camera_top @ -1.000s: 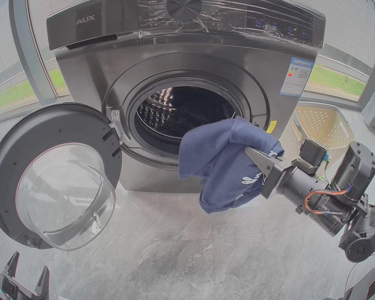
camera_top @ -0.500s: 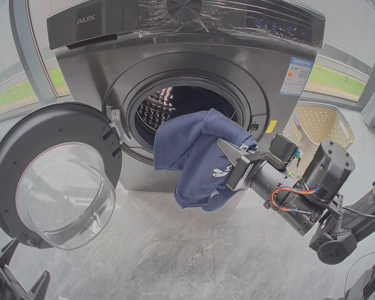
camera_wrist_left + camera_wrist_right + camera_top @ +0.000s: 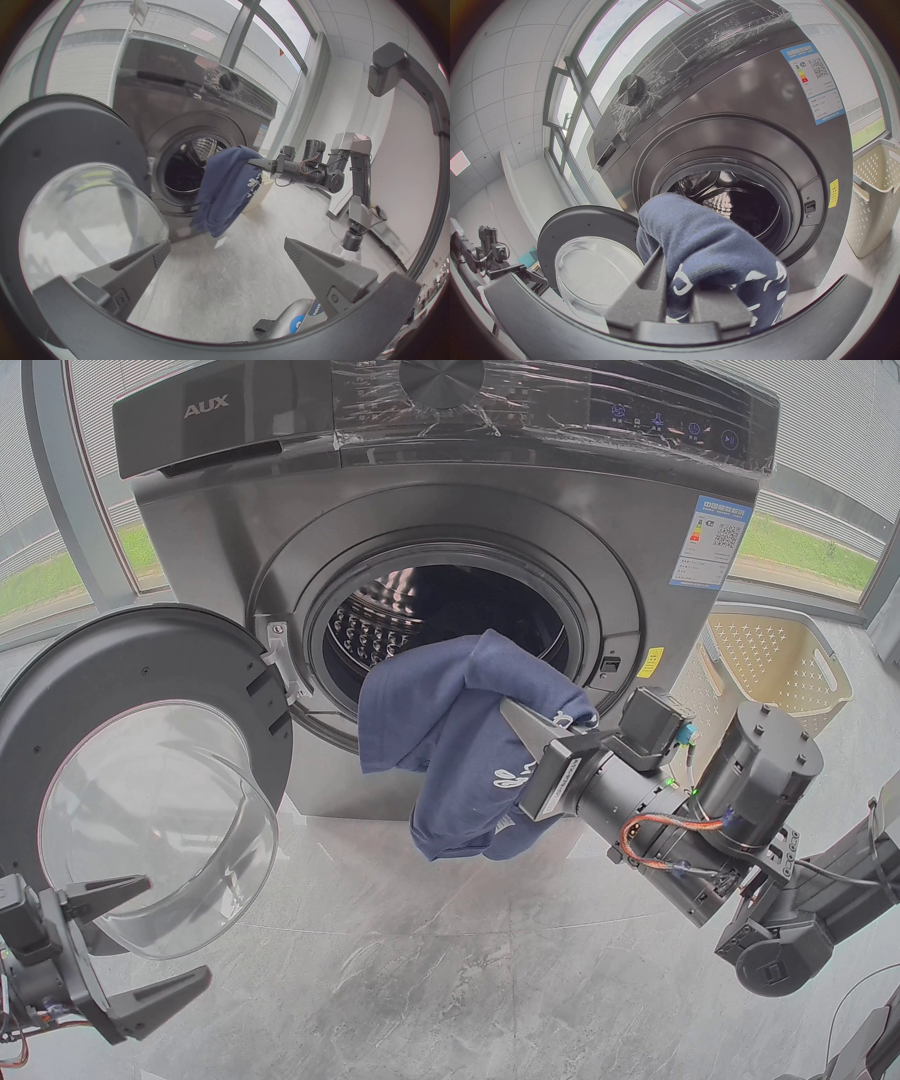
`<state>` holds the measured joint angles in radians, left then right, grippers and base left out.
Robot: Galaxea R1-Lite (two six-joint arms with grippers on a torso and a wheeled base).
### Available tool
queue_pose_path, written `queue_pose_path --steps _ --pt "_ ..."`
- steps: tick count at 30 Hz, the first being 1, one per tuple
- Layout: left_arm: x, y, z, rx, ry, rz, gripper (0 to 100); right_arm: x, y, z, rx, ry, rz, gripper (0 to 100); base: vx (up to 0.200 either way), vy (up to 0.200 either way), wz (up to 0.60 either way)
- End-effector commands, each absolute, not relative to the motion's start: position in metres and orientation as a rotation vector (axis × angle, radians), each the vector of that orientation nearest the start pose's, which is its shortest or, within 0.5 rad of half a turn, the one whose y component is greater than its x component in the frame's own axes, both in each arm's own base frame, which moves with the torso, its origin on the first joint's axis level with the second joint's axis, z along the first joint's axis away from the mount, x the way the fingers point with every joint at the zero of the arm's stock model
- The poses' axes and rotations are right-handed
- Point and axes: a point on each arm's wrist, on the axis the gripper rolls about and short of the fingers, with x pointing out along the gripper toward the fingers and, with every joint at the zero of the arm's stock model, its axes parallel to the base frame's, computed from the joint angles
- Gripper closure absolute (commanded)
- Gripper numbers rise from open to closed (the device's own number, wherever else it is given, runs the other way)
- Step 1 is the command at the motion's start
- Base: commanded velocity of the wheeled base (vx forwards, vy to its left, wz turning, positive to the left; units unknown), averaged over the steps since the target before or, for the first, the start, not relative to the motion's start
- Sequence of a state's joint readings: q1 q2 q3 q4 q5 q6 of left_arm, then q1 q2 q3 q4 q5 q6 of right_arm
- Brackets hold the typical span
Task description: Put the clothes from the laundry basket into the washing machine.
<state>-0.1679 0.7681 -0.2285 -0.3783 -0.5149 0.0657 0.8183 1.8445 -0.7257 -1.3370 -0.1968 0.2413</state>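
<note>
- Leftward and closer to the washer (image 3: 450, 501) is where your right gripper (image 3: 525, 724) has carried the garment (image 3: 441, 726) over the last second. Your left gripper (image 3: 173, 932) has risen beside the door (image 3: 141, 660).
- Nearest you, the left gripper hangs low with its fingers spread and nothing in them, just in front of the door's glass bowl. I'd keep it there, out of the way.
- The door stands swung wide to the left, well clear of the opening.
- Your right gripper is clenched on the blue garment, which hangs in front of the lower lip of the drum (image 3: 450, 613), not yet inside. A long fold dangles below the rim, toward the floor (image 3: 469, 960).
- To load it well, lift a little, then push the gripper deep through the opening before you let go. That way the hanging fold should clear the rim rather than drape over it.
- Dark cloth seems to lie inside the drum already, though it is hard to make out.
- Farthest right, the basket (image 3: 778, 660) stands beside the washer; its contents are hidden.
</note>
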Motion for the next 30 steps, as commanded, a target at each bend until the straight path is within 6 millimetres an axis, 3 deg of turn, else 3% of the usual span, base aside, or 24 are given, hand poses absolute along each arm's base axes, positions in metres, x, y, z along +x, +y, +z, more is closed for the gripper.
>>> queue_pose_path --steps 1,6,13,20,30 --pt "0.116 -0.049 0.155 0.024 0.307 -0.824 0 0.231 0.238 0.188 0.346 -0.131 0.643 100 0.0 0.0 0.0" --pt "0.136 -0.065 0.14 0.02 0.411 -0.867 0 0.237 0.246 0.176 0.332 -0.107 0.65 100 0.0 0.0 0.0" --pt "0.167 -0.082 0.134 0.018 0.394 -0.892 0 0.239 0.25 0.189 0.355 -0.156 0.675 100 0.0 0.0 0.0" --pt "0.192 -0.098 0.114 -0.008 0.495 -0.907 0 0.238 0.255 0.192 0.415 -0.18 0.712 100 0.0 0.0 0.0" --pt "0.231 -0.114 0.112 -0.047 0.478 -0.895 0 0.235 0.26 0.192 0.421 -0.182 0.716 100 0.0 0.0 0.0"
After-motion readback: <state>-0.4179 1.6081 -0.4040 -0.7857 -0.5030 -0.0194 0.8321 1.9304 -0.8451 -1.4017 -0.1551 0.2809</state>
